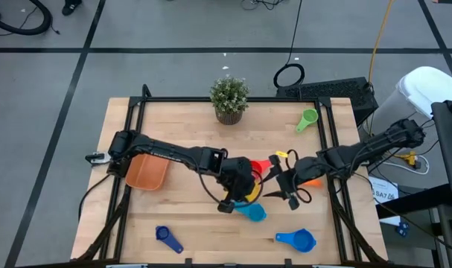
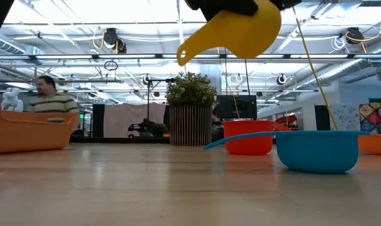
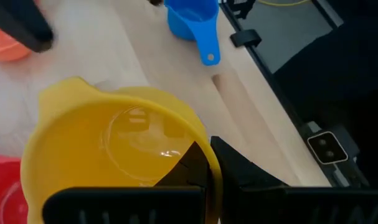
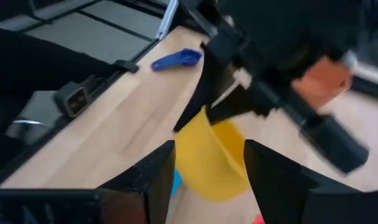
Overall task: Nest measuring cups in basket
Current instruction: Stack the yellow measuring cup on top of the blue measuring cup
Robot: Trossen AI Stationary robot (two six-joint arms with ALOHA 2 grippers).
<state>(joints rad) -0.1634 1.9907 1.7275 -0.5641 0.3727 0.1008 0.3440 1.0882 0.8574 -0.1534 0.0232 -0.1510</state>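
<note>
My left gripper (image 1: pixel 239 190) is shut on the yellow measuring cup (image 3: pixel 114 143) and holds it above the table's middle. The cup also shows high up in the low view (image 2: pixel 240 28). Just to its right, my right gripper (image 4: pixel 207 180) stands open, pointing at the yellow cup without touching it. Below them the light blue cup (image 1: pixel 252 212) and the red cup (image 1: pixel 261 165) rest on the table. An orange cup (image 1: pixel 313 180) lies under my right arm. The orange basket (image 1: pixel 146 171) sits at the left, under my left arm. My left gripper pinches the yellow cup's rim wall (image 3: pixel 201 140), one finger (image 3: pixel 189 165) inside the bowl and the other (image 3: pixel 245 174) outside. The fingers slant down from the table's left. The cup is lifted clear of the table and tilted, its handle (image 2: pixel 193 50) hanging lower.
A potted plant (image 1: pixel 229 99) stands at the far edge, and a green cup (image 1: pixel 307 119) lies at the far right. A dark blue cup (image 1: pixel 168 238) and a blue cup (image 1: pixel 296 240) lie near the front edge. A person (image 2: pixel 49 100) is in the room behind.
</note>
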